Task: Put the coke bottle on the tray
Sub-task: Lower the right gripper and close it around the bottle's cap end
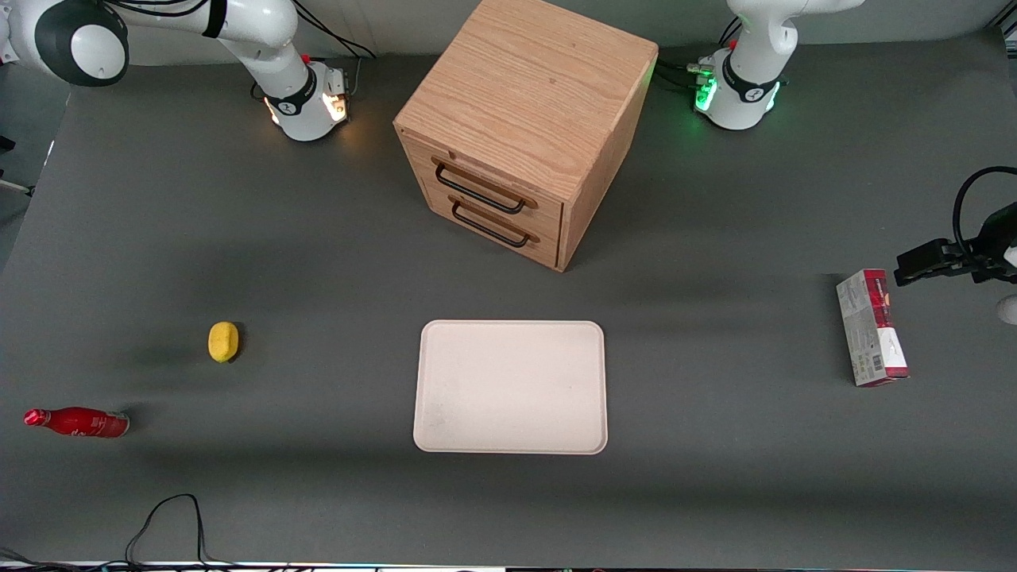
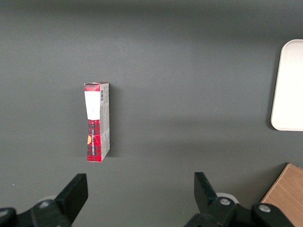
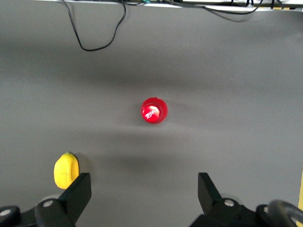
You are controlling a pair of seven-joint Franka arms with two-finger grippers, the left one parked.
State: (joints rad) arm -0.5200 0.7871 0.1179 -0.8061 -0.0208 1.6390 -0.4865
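The black two-finger gripper, fingers spread wide, hangs high above a glossy red coke bottle with white lettering on its red cap. A plain yellow lemon lies near one black fingertip. All rest on the matte dark-grey table. Well apart from the gripper lie a cream-white rectangular tray, unpatterned, and a light oak-grain wooden drawer cabinet with black handles.

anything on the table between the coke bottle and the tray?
Front view: only bare grey tabletop between the small red coke bottle and the cream rectangular tray. The yellow lemon sits off that line. The gripper hangs above, fingers open.
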